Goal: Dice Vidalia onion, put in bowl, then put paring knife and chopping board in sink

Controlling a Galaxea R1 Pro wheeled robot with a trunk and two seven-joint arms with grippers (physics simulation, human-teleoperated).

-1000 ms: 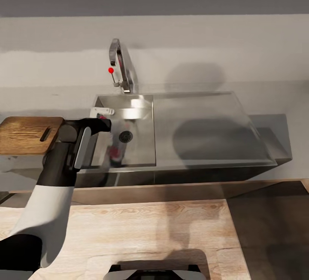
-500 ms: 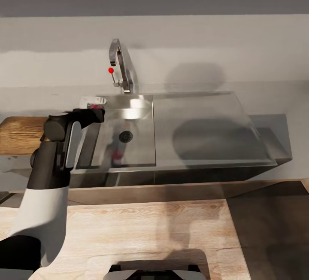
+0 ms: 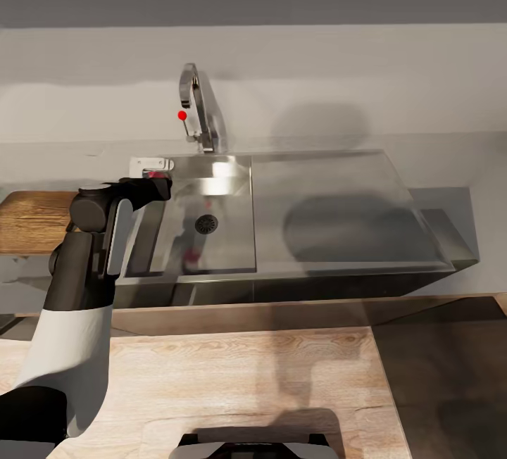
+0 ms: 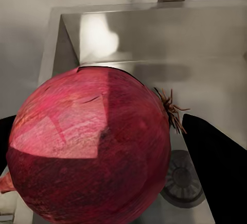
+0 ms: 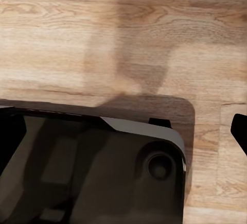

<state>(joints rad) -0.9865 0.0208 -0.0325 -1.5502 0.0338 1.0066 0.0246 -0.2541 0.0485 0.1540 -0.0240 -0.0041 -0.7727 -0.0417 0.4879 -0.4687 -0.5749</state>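
I read left gripper point(image 3: 156, 179) clamped on Vidalia onion point(image 4: 90, 147), dark fingers point(image 4: 216, 167) flanking it, held above sink point(image 3: 211, 230) near basin's 10 o'clock corner. Chopping board point(image 3: 32, 219) lies at 9 o'clock of sink. Right gripper point(image 5: 123, 126) fingers spread wide over wood floor point(image 5: 103, 44), holding nothing.

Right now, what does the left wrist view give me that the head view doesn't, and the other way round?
Left wrist view alone: the red onion close up, skin and root hairs clear, held between the left gripper's dark jaws above the basin.

Head view alone: the chopping board beside the sink's left end, the tap with its red knob, the drainboard, and the left arm.

Both: the sink basin and its round drain.
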